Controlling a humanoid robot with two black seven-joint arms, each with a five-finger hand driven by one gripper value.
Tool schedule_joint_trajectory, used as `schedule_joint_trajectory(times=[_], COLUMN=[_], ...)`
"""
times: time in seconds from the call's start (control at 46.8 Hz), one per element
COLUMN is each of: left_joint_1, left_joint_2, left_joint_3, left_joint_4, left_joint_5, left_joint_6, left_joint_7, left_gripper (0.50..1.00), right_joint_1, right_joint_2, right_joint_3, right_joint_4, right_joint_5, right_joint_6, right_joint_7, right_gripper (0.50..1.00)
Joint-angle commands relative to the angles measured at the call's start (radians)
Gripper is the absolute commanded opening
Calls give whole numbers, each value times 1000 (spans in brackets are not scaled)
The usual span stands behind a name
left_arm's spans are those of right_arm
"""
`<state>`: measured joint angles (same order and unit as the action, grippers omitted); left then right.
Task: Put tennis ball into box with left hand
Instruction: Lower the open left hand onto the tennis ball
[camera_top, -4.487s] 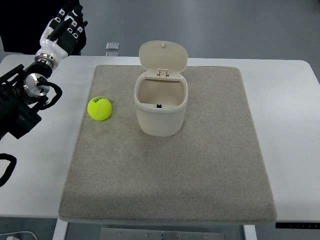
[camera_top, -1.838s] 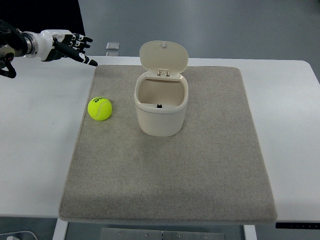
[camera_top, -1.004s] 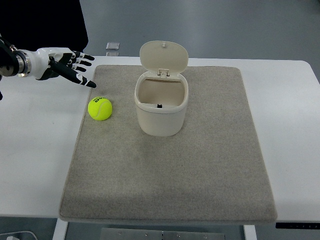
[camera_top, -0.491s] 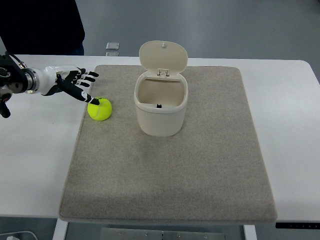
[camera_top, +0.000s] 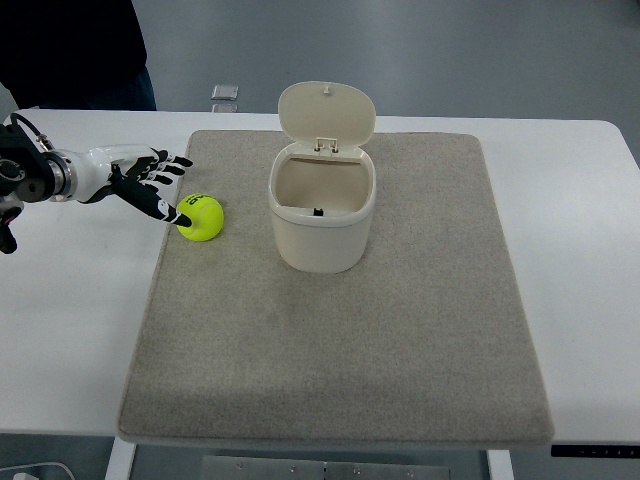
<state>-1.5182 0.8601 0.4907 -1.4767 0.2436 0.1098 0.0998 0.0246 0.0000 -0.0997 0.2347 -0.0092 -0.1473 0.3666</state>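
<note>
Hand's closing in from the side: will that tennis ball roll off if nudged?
Probably: the tennis ball is round and sits free on the flat mat. The mat's nap may slow it. The left hand is open beside it.

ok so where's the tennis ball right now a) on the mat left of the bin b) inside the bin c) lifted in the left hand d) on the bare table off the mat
a: the tennis ball lies on the grey mat to the left of the open-lidded bin, with the left hand open beside it, one fingertip at the ball and no grasp closed on it.
</note>
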Motion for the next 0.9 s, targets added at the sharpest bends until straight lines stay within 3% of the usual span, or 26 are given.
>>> schedule_joint_trajectory(times=[0.0,0.876], left_joint_1=[1,33], left_joint_2=[-6,-67], left_joint_3=[-1,-1], left_joint_4=[1,26], left_joint_5=[0,2], left_joint_6=[2,24], left_joint_7=[-3,-11], left_gripper=[986,979], right_joint_1=[0,0], right_joint_2=[0,0], right_joint_3=[0,0], right_joint_4=[0,0], right_joint_5=[0,0], right_joint_6=[0,0], right_joint_7=[0,0], right_gripper=[938,940])
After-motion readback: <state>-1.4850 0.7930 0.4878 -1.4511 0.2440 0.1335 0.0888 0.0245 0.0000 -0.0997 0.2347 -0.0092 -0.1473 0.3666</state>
